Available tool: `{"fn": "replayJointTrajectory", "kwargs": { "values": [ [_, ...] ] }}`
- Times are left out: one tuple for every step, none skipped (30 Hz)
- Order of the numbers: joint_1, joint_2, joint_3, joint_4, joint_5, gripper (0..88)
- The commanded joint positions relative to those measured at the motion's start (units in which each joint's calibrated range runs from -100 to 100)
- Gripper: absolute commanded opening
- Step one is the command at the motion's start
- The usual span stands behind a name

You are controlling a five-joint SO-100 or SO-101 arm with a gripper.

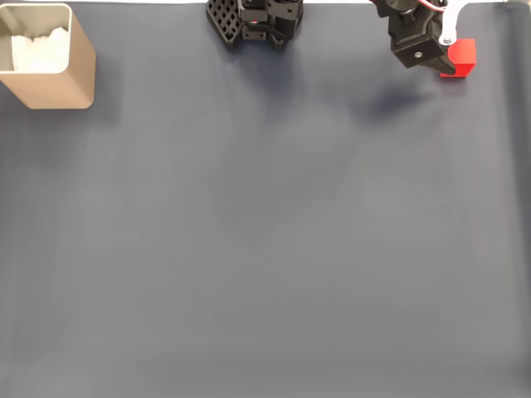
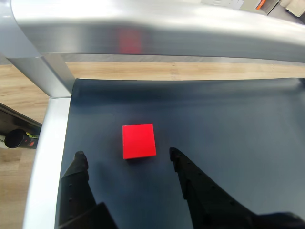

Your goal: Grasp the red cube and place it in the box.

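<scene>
The red cube lies on the dark mat at the far right back in the fixed view. My gripper hovers over it, open, with one black finger left of the cube and the other fingertip right of it in the wrist view; the cube sits just beyond the tips, untouched. The arm partly covers the cube in the fixed view. The box, beige with white padding inside, stands at the far left back corner.
The arm's black base sits at the back middle. A silver metal frame runs close behind and beside the cube, along the mat's edge. Dark mat spreads wide between cube and box.
</scene>
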Motion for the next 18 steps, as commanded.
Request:
{"fn": "replayJointTrajectory", "kwargs": {
  "values": [
    [-0.33, 0.64, -3.6, -1.3, -0.44, 39.8],
    [-0.33, 0.98, -3.97, -1.3, -0.49, 39.8],
    [-0.33, 1.24, -4.24, -1.3, -0.54, 39.8],
    [-0.33, 1.59, -4.6, -1.3, -0.63, 39.8],
    [-0.33, 1.94, -4.97, -1.55, -0.78, 39.9],
    [-0.33, 2.2, -5.52, -1.55, -0.88, 39.9],
    [-0.33, 2.54, -5.97, -1.55, -0.93, 39.9],
    [-0.33, 2.8, -6.34, -1.55, -1.03, 39.9],
    [-0.33, 3.15, -6.88, -1.55, -1.07, 39.9],
    [-0.47, 3.5, -7.25, -1.55, -1.17, 39.9],
    [-0.62, 3.84, -7.61, -1.55, -1.27, 40.0],
    [-0.76, 4.1, -7.98, -1.55, -1.37, 40.0],
    [-0.97, 4.36, -8.25, -1.55, -1.51, 40.0],
    [-1.26, 4.54, -8.53, -1.55, -1.61, 40.0],
    [-1.47, 4.62, -8.62, -1.55, -1.81, 40.0],
    [-1.68, 4.71, -8.8, -1.55, -1.9, 40.0],
    [-1.97, 4.8, -8.89, -1.63, -2.0, 40.0],
    [-2.18, 4.88, -8.98, -1.63, -2.1, 40.0]
  ]
}}
